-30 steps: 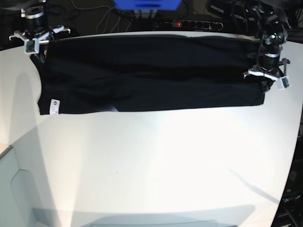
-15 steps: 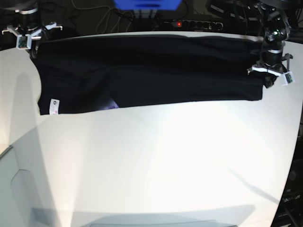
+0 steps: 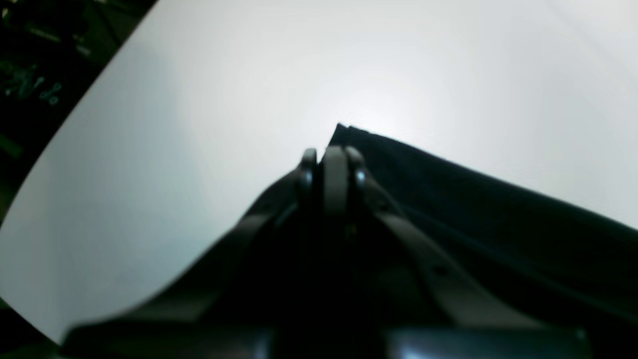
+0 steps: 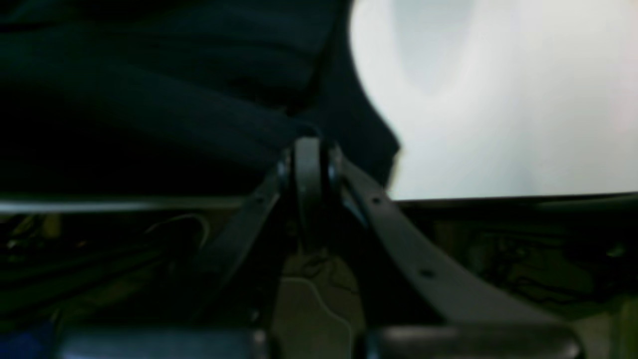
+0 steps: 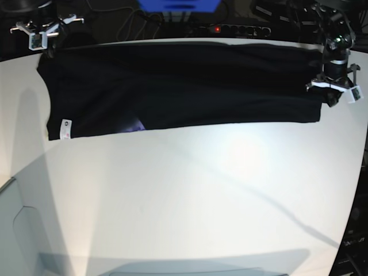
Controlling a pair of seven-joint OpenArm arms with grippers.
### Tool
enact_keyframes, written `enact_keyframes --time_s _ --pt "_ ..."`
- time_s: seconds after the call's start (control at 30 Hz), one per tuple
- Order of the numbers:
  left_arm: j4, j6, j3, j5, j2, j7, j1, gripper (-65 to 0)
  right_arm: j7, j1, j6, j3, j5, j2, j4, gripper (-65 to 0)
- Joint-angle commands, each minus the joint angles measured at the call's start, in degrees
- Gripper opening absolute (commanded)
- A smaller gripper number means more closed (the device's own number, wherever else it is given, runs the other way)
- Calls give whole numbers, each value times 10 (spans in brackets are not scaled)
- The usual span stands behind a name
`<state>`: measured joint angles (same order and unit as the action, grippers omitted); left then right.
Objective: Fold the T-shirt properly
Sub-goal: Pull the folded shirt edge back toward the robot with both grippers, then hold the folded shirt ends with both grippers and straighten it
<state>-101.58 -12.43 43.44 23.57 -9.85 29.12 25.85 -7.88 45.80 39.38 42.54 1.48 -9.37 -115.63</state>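
Observation:
The black T-shirt hangs stretched as a wide band across the far part of the white table. A white label and a sliver of purple print show at its lower left edge. My right gripper is at the base view's far left, past the table's back edge, shut on the shirt's upper corner. In the right wrist view its fingertips pinch the cloth. My left gripper at the far right is shut on the other end, the fingertips together.
A power strip with a red light and cables lie behind the table, beside a blue object. The table's curved right edge is near my left arm. A grey panel sits at the front left.
My right gripper has moved back and up beyond the table's far edge, carrying its corner. My left gripper has shifted slightly back and outward. The shirt's lower edge has drawn farther back.

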Motion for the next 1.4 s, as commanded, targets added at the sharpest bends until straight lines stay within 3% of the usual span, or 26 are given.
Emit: enact_keyframes --time_s 0.0,0.77,1.27,1.37 --pt "-7 2 6 1 -10 -16 -4 -650 14 13 6 -2 -7 4 -11 -650" --pt "3 2 25 -1 -7 -16 -15 -650 14 58 6 -22 -6 4 -11 -650" --pt "91 1 21 1 -5 -16 -10 -650 7 -85 6 -19 -3 4 -6 -650" --pt "108 -41 23 -3 -5 -16 -13 -650 7 -116 6 -19 -3 4 -4 -650"
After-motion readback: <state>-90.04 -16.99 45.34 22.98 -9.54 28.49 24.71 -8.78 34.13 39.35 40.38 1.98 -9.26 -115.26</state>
